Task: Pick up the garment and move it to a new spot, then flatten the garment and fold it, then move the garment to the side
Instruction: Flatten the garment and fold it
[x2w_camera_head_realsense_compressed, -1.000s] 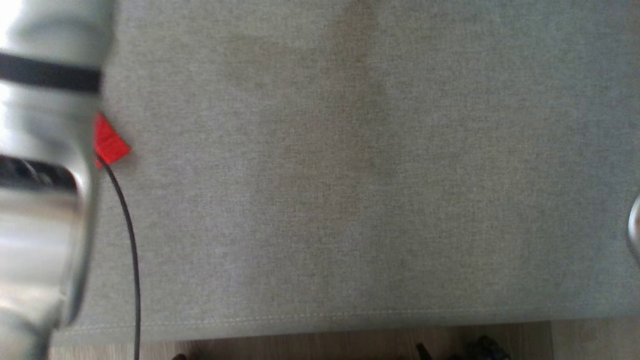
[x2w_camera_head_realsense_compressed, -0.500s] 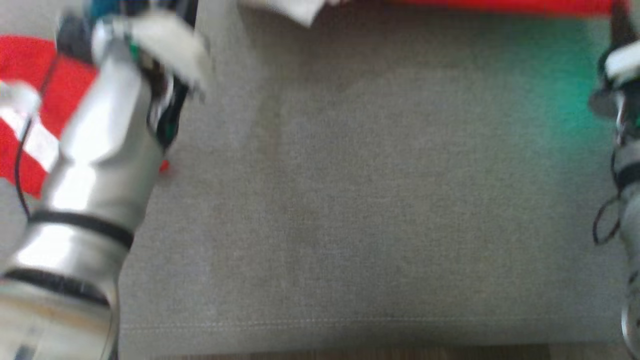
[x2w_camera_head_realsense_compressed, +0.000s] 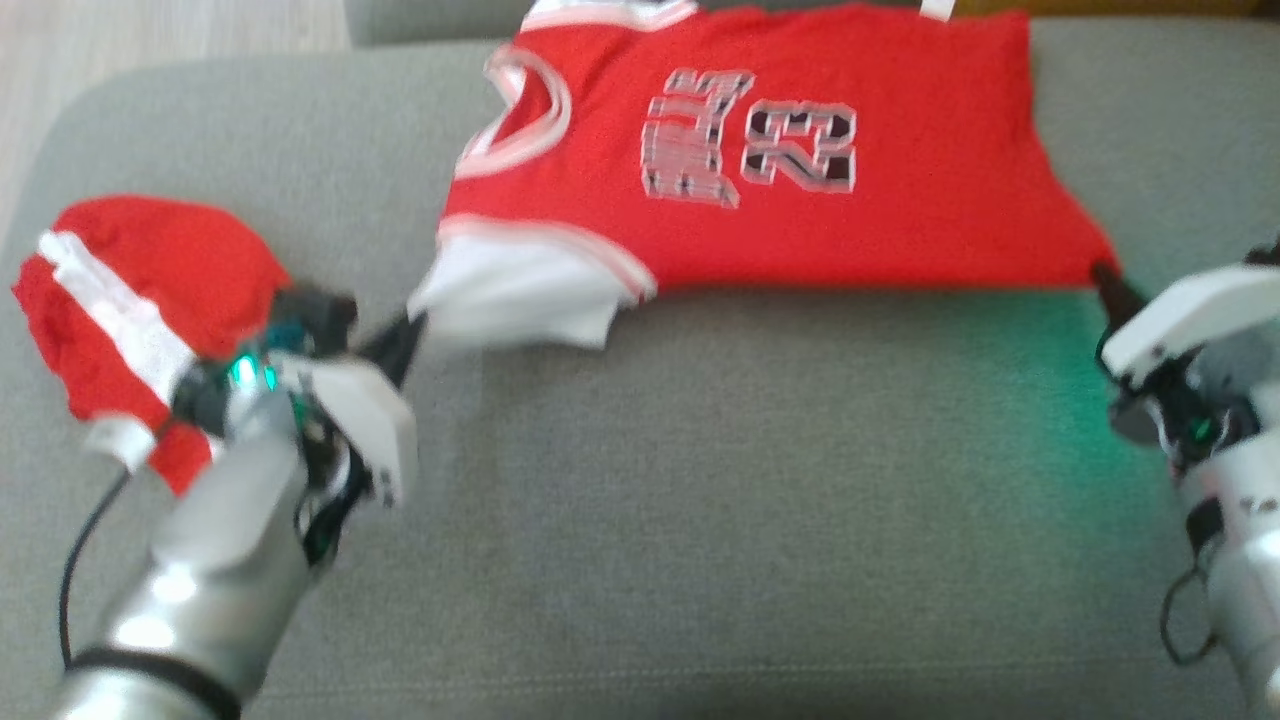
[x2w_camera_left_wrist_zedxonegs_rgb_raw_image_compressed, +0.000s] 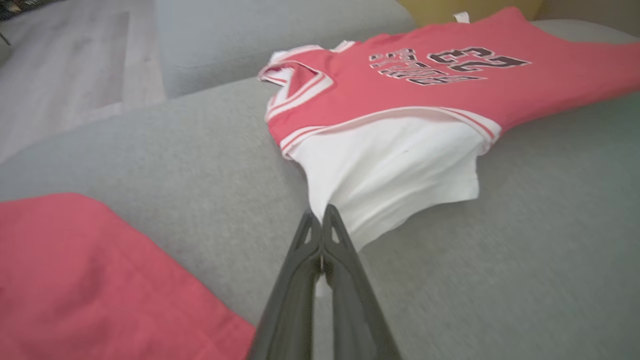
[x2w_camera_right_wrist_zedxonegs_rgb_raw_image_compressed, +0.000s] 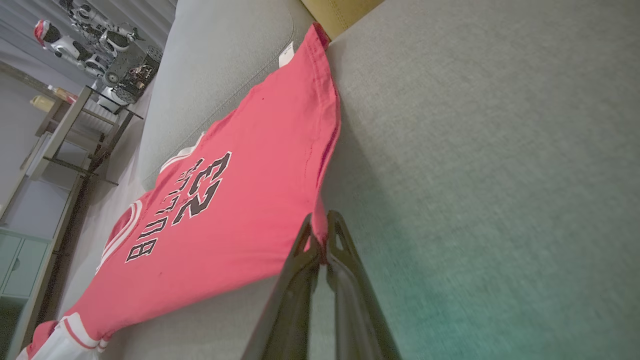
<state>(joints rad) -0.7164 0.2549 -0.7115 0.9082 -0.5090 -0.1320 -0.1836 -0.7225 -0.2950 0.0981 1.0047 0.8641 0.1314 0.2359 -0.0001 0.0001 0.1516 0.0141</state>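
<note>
The jersey (x2w_camera_head_realsense_compressed: 800, 150) lies spread on the far half of the sofa seat (x2w_camera_head_realsense_compressed: 700, 500), its neck toward the left and its hem toward the right. The left fingers (x2w_camera_left_wrist_zedxonegs_rgb_raw_image_compressed: 292, 290) pinch its near left corner, at the sleeve. The right fingers (x2w_camera_right_wrist_zedxonegs_rgb_raw_image_compressed: 352, 300) pinch its near right corner, at the hem. A second, bundled garment (x2w_camera_head_realsense_compressed: 150, 270) sits on the seat further left, just beside the left arm (x2w_camera_head_realsense_compressed: 220, 560) and apart from the jersey. The backrest (x2w_camera_left_wrist_zedxonegs_rgb_raw_image_compressed: 280, 35) rises behind the jersey, and the floor (x2w_camera_head_realsense_compressed: 150, 40) lies beyond the seat's left end.
</note>
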